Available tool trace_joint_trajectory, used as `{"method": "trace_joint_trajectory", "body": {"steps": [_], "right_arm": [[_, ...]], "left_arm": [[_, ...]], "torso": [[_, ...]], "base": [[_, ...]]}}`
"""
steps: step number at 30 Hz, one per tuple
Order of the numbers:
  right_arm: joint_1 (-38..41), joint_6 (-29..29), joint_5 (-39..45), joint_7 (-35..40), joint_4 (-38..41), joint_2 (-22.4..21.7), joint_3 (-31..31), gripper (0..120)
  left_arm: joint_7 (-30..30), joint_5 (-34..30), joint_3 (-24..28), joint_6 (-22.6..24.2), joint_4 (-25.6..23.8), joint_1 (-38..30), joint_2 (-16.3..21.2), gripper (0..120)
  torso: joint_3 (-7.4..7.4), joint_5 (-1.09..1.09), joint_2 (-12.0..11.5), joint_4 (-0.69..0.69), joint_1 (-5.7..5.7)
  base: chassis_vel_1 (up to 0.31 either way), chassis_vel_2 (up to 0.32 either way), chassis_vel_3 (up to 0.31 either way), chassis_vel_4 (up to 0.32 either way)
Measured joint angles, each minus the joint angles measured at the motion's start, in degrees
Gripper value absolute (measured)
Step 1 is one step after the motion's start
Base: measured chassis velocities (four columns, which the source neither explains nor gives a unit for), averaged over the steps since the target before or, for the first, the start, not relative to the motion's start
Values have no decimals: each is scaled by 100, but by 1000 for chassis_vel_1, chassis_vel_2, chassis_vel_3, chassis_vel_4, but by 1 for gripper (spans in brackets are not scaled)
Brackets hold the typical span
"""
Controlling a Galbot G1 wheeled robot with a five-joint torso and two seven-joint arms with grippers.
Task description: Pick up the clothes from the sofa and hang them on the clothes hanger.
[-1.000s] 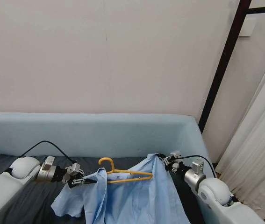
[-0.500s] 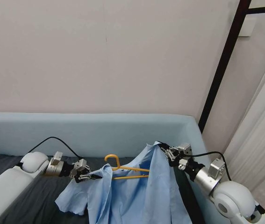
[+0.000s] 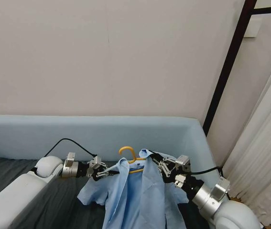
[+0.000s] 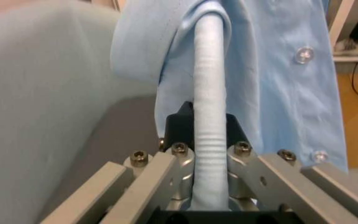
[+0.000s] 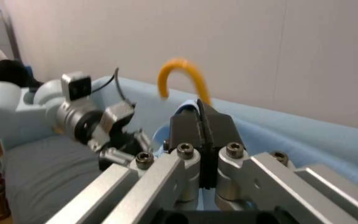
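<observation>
Shirt (image 3: 140,200): no words to read
Hanger (image 3: 126,149): no words
Wall (image 3: 102,57): no signs or numbers

shirt (image 3: 140,200) hem cut off below; hanger (image 3: 127,148) arms hidden under it

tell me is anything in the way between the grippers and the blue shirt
Nothing visible is. The left gripper is shut on a rolled fold of the blue shirt, and the right gripper is shut on its fabric beside the yellow hanger, above the sofa.
</observation>
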Motion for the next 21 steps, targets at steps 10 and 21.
{"method": "trace_joint_trajectory", "body": {"steps": [10, 21], "right_arm": [[-110, 261, -644, -99, -338, 356, -394, 0], [-354, 330, -819, -629, -324, 380, -392, 0]], "left_arm": [[-121, -468, -182, 49, -374, -90, 284, 2], [-209, -754, -340, 31, -652, -166, 541, 2]], "torso": [[0, 0, 0, 0, 0], [0, 0, 0, -2, 0]], "base": [[0, 0, 0, 0], [0, 0, 0, 0]]}}
